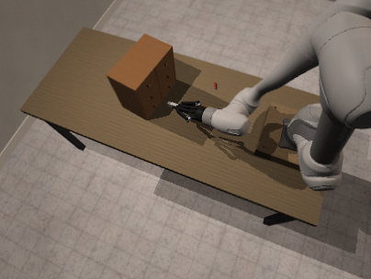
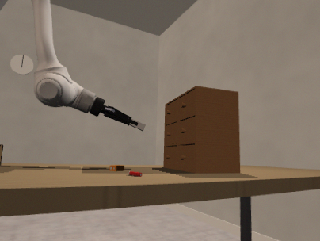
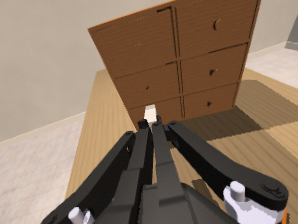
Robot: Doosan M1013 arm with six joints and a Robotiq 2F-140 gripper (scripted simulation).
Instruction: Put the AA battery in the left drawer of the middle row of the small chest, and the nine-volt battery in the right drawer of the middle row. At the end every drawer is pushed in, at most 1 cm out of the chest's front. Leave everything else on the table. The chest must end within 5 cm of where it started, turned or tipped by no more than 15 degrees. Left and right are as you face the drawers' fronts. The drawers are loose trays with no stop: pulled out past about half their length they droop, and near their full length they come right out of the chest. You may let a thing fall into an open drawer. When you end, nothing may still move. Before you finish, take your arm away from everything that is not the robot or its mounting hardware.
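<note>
The small brown chest (image 1: 140,64) (image 2: 206,131) (image 3: 145,55) stands on the table with its six drawers facing my arm. The drawers look pushed in; a thin dark gap shows beside the upper left one in the wrist view. The middle-row left drawer (image 3: 148,80) and right drawer (image 3: 212,62) are closed. My gripper (image 1: 171,104) (image 2: 140,126) (image 3: 152,112) is shut and empty, held in the air a short way in front of the chest, pointing at its lower left drawers. The red AA battery (image 1: 215,85) (image 2: 135,174) and the orange nine-volt battery (image 2: 116,168) lie on the table (image 1: 69,98) behind the gripper.
A wooden block (image 1: 271,126) stands on the table by the robot's base at the right end. The arm's wrist and elbow (image 1: 227,119) hang over the middle of the table.
</note>
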